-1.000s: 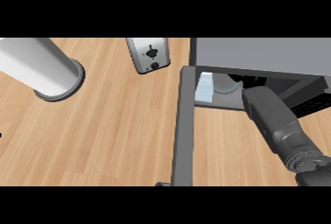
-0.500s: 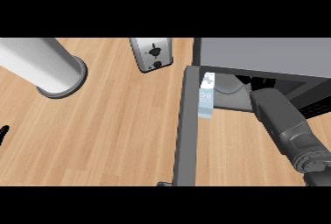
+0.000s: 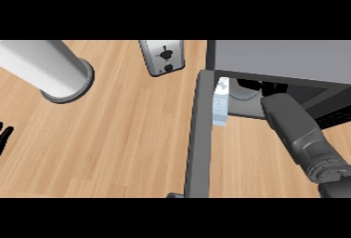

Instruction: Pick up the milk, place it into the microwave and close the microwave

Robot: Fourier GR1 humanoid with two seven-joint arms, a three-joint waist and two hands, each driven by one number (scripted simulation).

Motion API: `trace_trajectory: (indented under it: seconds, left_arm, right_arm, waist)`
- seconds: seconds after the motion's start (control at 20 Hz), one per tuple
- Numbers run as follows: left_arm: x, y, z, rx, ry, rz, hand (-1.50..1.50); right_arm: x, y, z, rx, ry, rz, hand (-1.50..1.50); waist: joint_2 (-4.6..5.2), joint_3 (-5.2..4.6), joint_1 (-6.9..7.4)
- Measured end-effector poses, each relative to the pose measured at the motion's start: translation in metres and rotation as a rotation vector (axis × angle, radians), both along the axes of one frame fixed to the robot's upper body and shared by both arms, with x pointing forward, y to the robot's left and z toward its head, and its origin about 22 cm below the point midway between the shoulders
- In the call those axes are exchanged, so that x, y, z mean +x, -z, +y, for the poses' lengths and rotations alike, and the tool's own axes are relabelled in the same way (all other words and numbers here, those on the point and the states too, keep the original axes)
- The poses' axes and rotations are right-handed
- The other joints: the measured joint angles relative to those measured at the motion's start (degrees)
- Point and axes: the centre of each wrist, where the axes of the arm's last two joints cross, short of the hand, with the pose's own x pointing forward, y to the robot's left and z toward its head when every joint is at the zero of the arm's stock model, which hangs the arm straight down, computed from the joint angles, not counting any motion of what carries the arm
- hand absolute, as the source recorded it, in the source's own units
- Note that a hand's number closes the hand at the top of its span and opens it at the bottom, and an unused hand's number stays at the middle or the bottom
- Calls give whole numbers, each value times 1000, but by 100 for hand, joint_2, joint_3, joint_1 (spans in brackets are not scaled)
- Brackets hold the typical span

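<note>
The milk (image 3: 221,102), a pale blue and white carton, stands at the left of the microwave's (image 3: 281,58) open front, sticking out over the sill and close to the door. The grey door (image 3: 197,139) is swung open and shows edge-on, running down the view. My right forearm (image 3: 302,135) reaches into the cavity. Only a dark part of my right hand (image 3: 264,86) shows under the microwave's top, right of the carton and apart from it. The straight fingers of my left hand (image 3: 4,135) show at the left edge.
A tall pale grey cylinder (image 3: 48,65) on a round base stands at the back left of the wooden counter (image 3: 116,139). A silver toaster with black knobs (image 3: 165,56) stands left of the microwave. A pale turntable (image 3: 243,95) shows inside the cavity.
More of the milk carton now shows at the microwave's opening. My right forearm has stayed about where it was. My left hand's fingers have come into view at the left edge.
</note>
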Motion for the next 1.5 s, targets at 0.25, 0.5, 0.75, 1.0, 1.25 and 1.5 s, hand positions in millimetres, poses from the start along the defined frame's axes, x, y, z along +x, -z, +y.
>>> trace_trajectory:
  seconds: [0.25,0.5,0.75,1.0,1.25,1.5]
  left_arm:
    - [5,4,-1,2,8,1,-150]
    - [5,7,-4,3,16,3,-150]
    - [8,10,-5,3,22,3,-150]
    - [6,8,1,4,14,-5,-150]
    - [0,12,0,5,6,-6,-150]
    - [-7,14,1,5,-6,-8,-150]
  right_arm:
    - [2,-2,9,-18,-13,-9,-150]
    - [2,-1,23,-19,-30,4,-150]
    - [1,2,27,-21,-56,7,-150]
    - [0,3,33,-4,-74,9,-150]
    - [0,4,33,22,-87,5,-150]
    - [-6,13,25,54,-112,9,-150]
  waist:
    - [2,-4,14]
    - [-22,-6,33]
    - [-33,-6,-24]
    - [-69,-6,-62]
    - [-115,-9,-145]
    - [-152,-10,-237]
